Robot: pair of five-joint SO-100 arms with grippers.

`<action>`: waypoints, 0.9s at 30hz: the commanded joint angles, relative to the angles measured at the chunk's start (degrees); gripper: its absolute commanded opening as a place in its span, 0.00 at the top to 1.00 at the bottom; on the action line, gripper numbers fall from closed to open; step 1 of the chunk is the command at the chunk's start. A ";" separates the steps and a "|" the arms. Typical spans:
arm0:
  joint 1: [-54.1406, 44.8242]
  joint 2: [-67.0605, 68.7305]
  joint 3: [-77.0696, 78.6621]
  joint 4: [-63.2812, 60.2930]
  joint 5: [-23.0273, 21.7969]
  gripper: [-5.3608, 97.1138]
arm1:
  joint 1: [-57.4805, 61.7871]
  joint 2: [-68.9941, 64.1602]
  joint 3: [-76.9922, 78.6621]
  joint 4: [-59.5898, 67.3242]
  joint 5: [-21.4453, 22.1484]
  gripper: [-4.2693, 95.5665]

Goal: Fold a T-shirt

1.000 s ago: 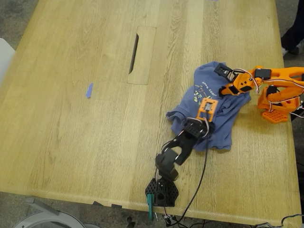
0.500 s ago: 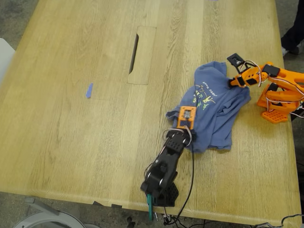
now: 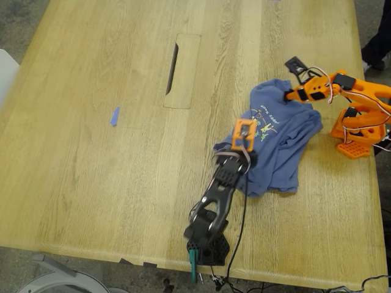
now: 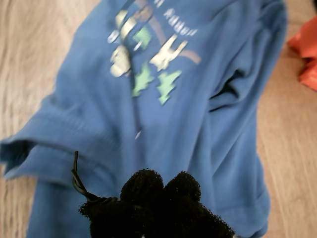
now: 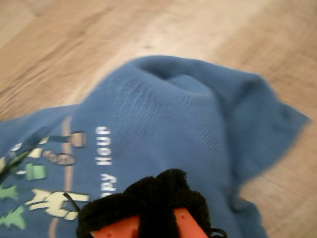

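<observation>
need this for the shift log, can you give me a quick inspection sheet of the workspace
surface: wooden table with a slot cover set into it
job's things: T-shirt lies crumpled, print up, not folded
clutter: small blue scrap at the exterior view's left
grippers: my first gripper and my second gripper both look shut, over the cloth, holding nothing that I can see
cables: black cable runs along the dark arm; loose wires on the orange arm
surroundings: a person's leg at the exterior view's right edge
</observation>
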 commanded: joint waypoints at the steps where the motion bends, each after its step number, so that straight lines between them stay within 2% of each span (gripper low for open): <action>1: 0.70 -8.09 -14.50 -3.96 0.44 0.95 | -4.13 -5.45 -5.98 -2.55 -0.26 0.96; 7: -1.14 -19.86 -15.21 -15.73 0.35 0.95 | -11.60 -16.08 -4.48 -12.57 0.18 0.96; 14: -6.42 -24.70 -2.72 -33.40 -0.09 0.95 | -10.55 -23.12 8.26 -30.94 1.05 0.96; 19: -9.76 -19.95 9.40 -38.23 -0.35 0.95 | -5.98 -21.53 14.59 -34.72 1.05 0.96; 27: -14.68 -3.96 25.40 -34.89 -0.35 0.95 | 3.87 -13.01 18.90 -31.20 0.44 0.96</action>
